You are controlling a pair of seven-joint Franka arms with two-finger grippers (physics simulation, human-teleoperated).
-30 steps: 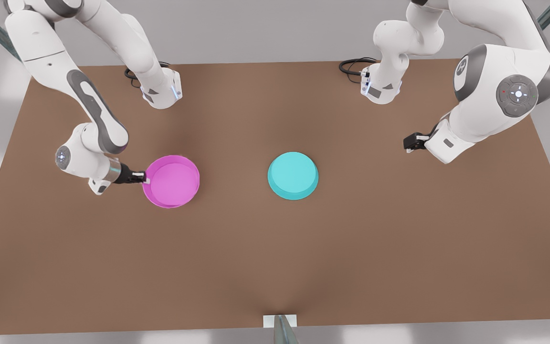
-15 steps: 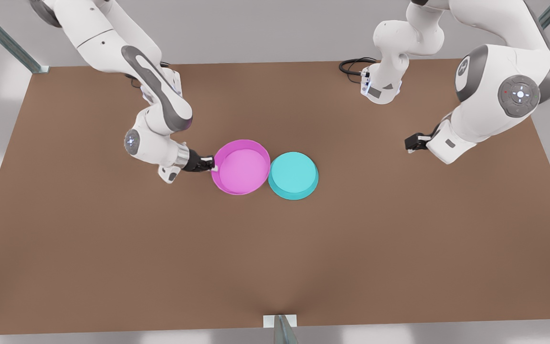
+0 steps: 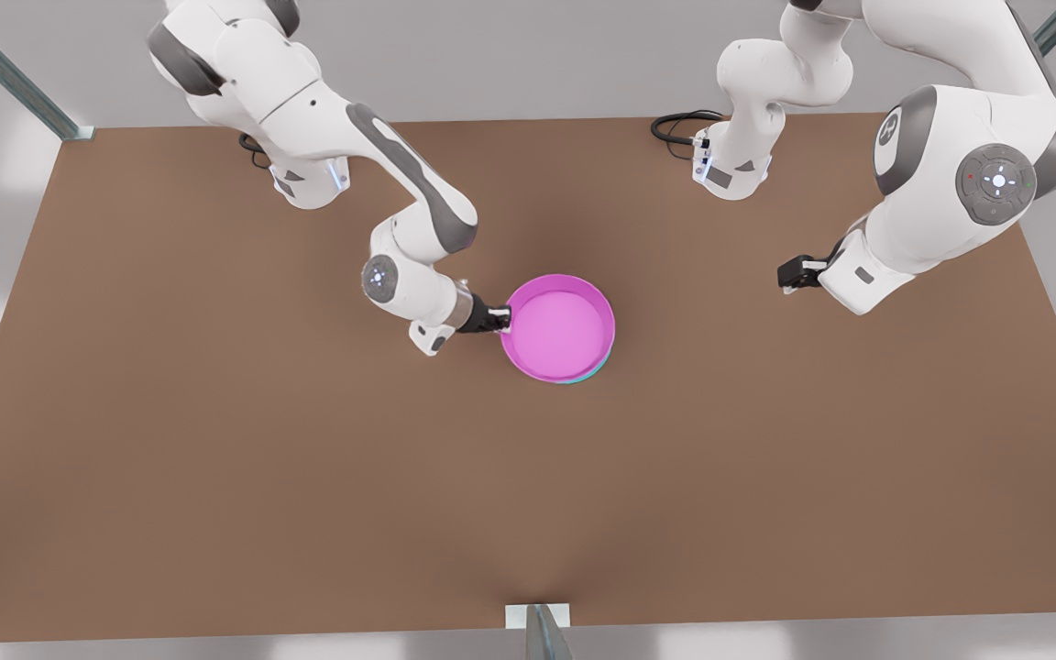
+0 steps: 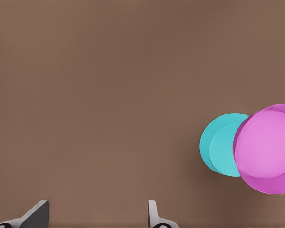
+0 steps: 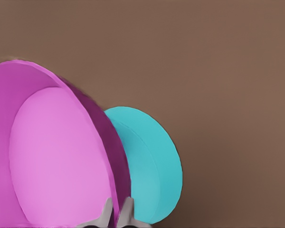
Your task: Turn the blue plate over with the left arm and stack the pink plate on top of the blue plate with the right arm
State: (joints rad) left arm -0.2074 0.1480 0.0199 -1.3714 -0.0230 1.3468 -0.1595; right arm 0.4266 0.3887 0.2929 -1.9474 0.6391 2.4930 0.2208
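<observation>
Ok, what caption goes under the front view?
Right pincer holds the pink plate over the blue plate; left pincer waits aside.

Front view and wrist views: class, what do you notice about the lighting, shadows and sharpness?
Front view: soft, even light, a faint dark patch on the table around the pink plate, no glare. Right wrist view: the pink plate's rim looks stretched, hiding part of the blue plate. Left wrist view: flat, no hard shadows.

Pink plate [image 3: 560, 332] pinched at right gripper [image 3: 502, 319], directly above blue plate [image 3: 594, 375]; left gripper [image 3: 786, 274] well apart.
</observation>
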